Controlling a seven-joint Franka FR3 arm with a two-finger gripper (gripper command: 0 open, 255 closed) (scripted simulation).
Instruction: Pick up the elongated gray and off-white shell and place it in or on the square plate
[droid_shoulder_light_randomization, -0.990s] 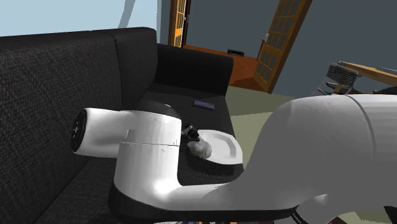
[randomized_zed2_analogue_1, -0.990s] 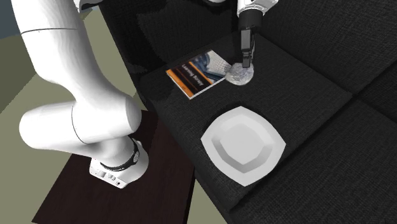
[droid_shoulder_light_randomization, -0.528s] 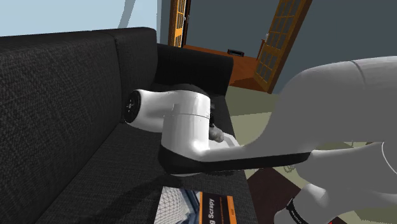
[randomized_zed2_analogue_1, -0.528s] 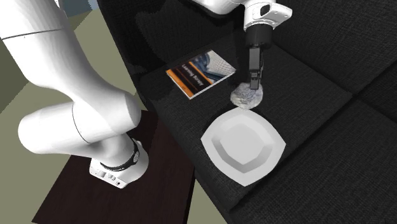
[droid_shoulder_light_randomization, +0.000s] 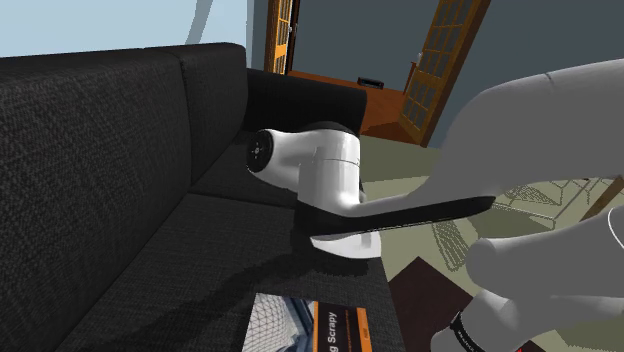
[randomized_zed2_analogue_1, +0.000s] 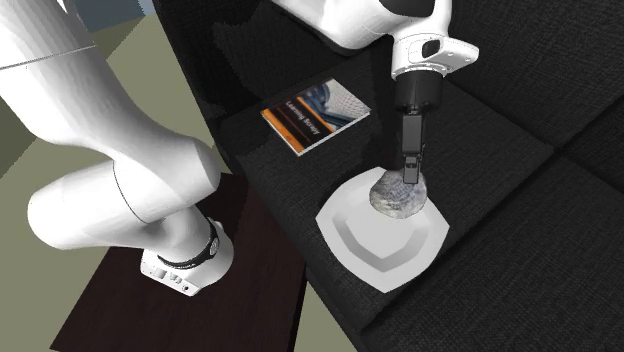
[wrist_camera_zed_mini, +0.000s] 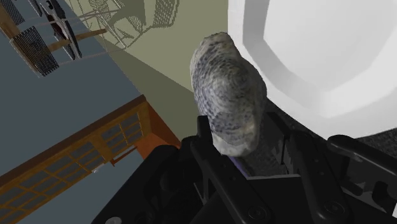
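- Since half a second earlier, the shell (randomized_zed2_analogue_1: 397, 194) had travelled with the gripper (randomized_zed2_analogue_1: 411, 181) from the sofa cushion beside the plate to a spot over the plate's corner.
- Mottled grey and off-white, the shell sat clasped between the two black fingers (wrist_camera_zed_mini: 287, 141), its long body sticking out past the fingertips in the wrist view.
- Whether the shell touched the square plate (randomized_zed2_analogue_1: 385, 252) or hung just above it could not be told.
- The white plate lay flat on the black sofa (randomized_zed2_analogue_1: 500, 120), near the seat's front edge.
- A book (randomized_zed2_analogue_1: 315, 115) lay on the same cushion, near the plate but apart from it.
- The white arm (randomized_zed2_analogue_1: 120, 185) rose from its dark stand (randomized_zed2_analogue_1: 250, 250) beside the sofa.
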